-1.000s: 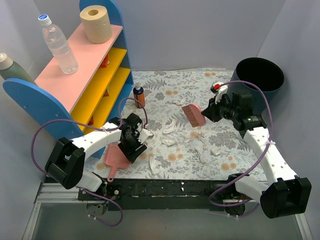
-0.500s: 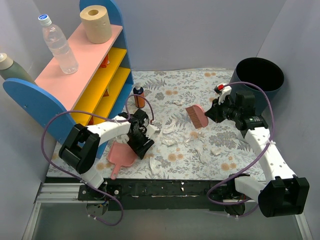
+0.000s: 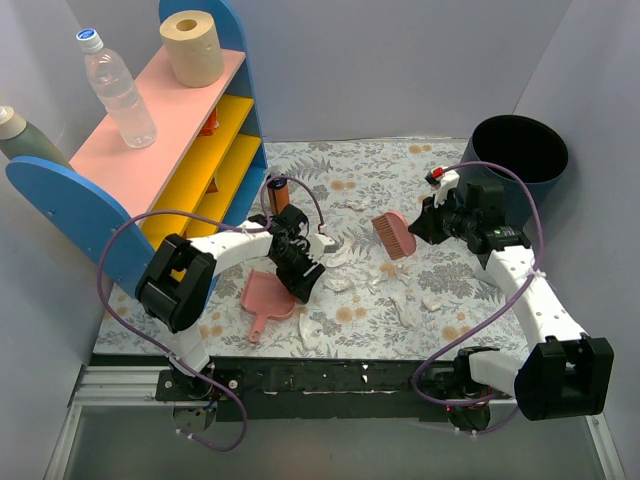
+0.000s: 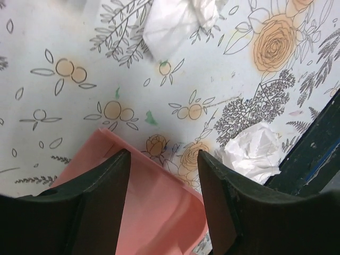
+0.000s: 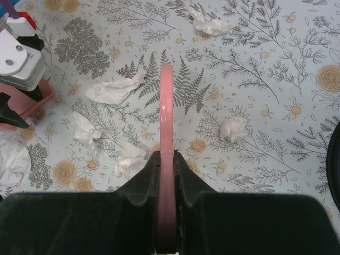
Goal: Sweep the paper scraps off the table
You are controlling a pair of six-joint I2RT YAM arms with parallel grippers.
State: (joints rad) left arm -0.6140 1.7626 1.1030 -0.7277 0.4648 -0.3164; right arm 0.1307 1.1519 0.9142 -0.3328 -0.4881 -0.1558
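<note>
Several white paper scraps (image 3: pixel 339 258) lie across the middle of the flower-print table (image 3: pixel 330 170). My left gripper (image 3: pixel 298 276) is part open at the rear wall of a pink dustpan (image 3: pixel 266 297), which rests flat on the cloth; in the left wrist view the dustpan (image 4: pixel 154 207) fills the gap at my gripper (image 4: pixel 162 159), with a scrap (image 4: pixel 254 152) just ahead. My right gripper (image 3: pixel 426 222) is shut on the handle of a pink brush (image 3: pixel 392 233), held above the cloth right of centre. The right wrist view shows the brush (image 5: pixel 166 106) edge-on in my gripper (image 5: pixel 166 156), scraps (image 5: pixel 113 90) around it.
A dark round bin (image 3: pixel 518 150) stands at the back right. A blue, pink and yellow shelf (image 3: pixel 170 150) fills the left, with a paper roll (image 3: pixel 192 47) and water bottle (image 3: pixel 115 88) on top. A small orange bottle (image 3: pixel 278 190) stands beside it. A black rail (image 3: pixel 350 375) edges the table's near side.
My left gripper has moved right and farther in, taking the dustpan with it toward the scraps. My right gripper with the brush has barely shifted.
</note>
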